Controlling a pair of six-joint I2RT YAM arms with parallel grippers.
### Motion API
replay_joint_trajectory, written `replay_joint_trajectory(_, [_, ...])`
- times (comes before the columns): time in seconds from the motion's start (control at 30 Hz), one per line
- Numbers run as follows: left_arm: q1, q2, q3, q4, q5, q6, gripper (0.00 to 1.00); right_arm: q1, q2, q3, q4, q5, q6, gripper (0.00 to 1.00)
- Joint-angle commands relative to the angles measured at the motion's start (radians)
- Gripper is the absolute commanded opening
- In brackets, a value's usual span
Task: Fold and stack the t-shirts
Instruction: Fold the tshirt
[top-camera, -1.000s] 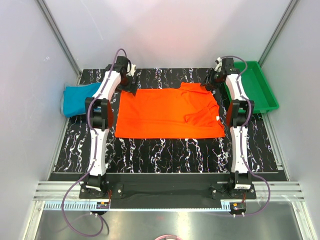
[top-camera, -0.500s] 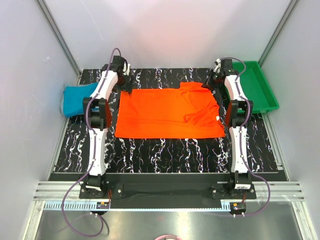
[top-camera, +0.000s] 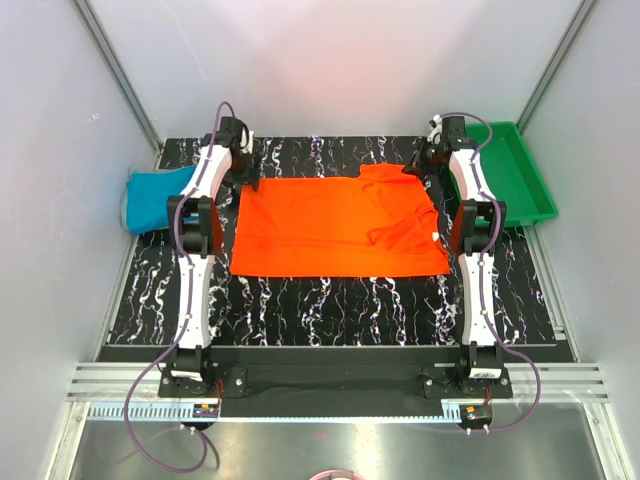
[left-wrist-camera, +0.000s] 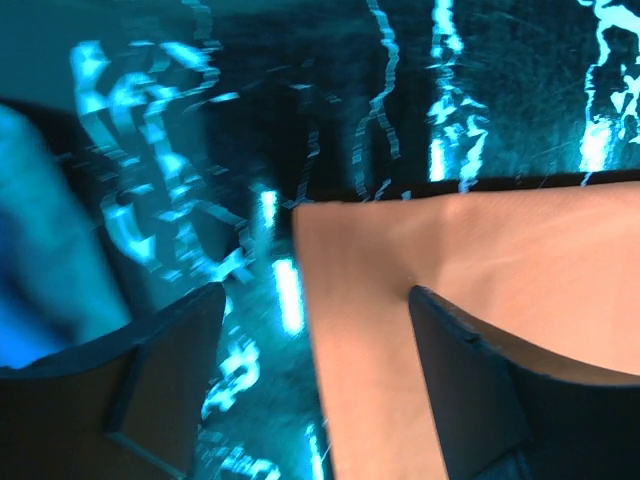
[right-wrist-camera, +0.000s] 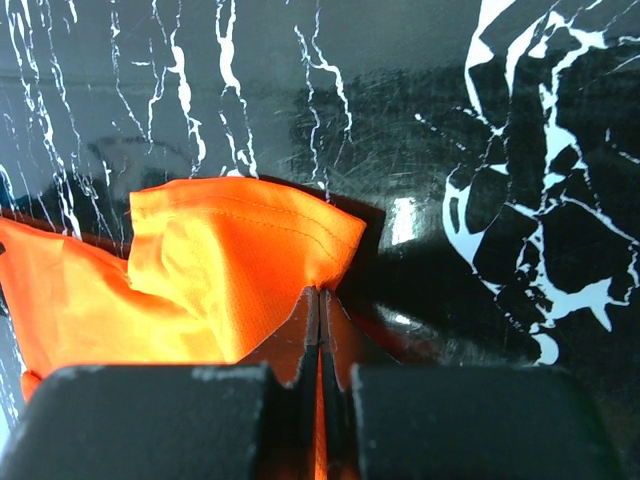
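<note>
The orange-red t-shirt (top-camera: 335, 225) lies spread flat in the middle of the black marbled table (top-camera: 330, 300), with one sleeve folded in at its right. The teal-blue t-shirt (top-camera: 155, 197) lies bunched at the table's left edge. My left gripper (top-camera: 243, 172) is open at the orange shirt's back left corner. In the left wrist view, the left gripper (left-wrist-camera: 315, 305) has one finger over the shirt (left-wrist-camera: 480, 250) and the other over bare table. My right gripper (top-camera: 421, 168) is shut on the shirt's back right corner, and the right wrist view shows the gripper (right-wrist-camera: 320, 295) pinching the cloth (right-wrist-camera: 220, 260).
A rigid green tray (top-camera: 528, 190) stands at the back right, just right of my right arm. Grey walls and metal rails enclose the table on three sides. A blurred blue shape (left-wrist-camera: 40, 270) shows at the left of the left wrist view.
My left gripper has moved a little to the left, off the orange shirt's back edge to its left corner. The right arm and both shirts have stayed in place.
</note>
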Motion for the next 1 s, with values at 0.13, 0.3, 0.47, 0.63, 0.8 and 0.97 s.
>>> replay_joint_trajectory(0.13, [0.026, 0.051, 0.097, 0.057, 0.121, -0.01, 0.65, 0.014, -0.124, -0.02, 0.014, -0.037, 0.004, 0.0])
replay_joint_trajectory(0.3, [0.029, 0.07, 0.105, 0.061, 0.151, -0.005, 0.47, 0.04, -0.134, -0.034, 0.005, -0.029, -0.01, 0.0])
replay_joint_trajectory(0.47, [0.029, 0.08, 0.111, 0.069, 0.173, 0.004, 0.33, 0.046, -0.132, -0.04, 0.0, -0.011, -0.021, 0.0])
replay_joint_trajectory(0.63, [0.03, 0.093, 0.12, 0.074, 0.193, 0.018, 0.13, 0.049, -0.102, -0.012, -0.006, 0.034, -0.038, 0.15])
replay_joint_trajectory(0.8, [0.029, 0.082, 0.11, 0.065, 0.205, 0.024, 0.0, 0.054, -0.083, -0.011, -0.003, 0.043, -0.022, 0.52])
replay_joint_trajectory(0.97, [0.029, 0.062, 0.085, 0.06, 0.22, 0.028, 0.0, 0.054, -0.062, 0.026, 0.002, 0.086, -0.03, 0.53])
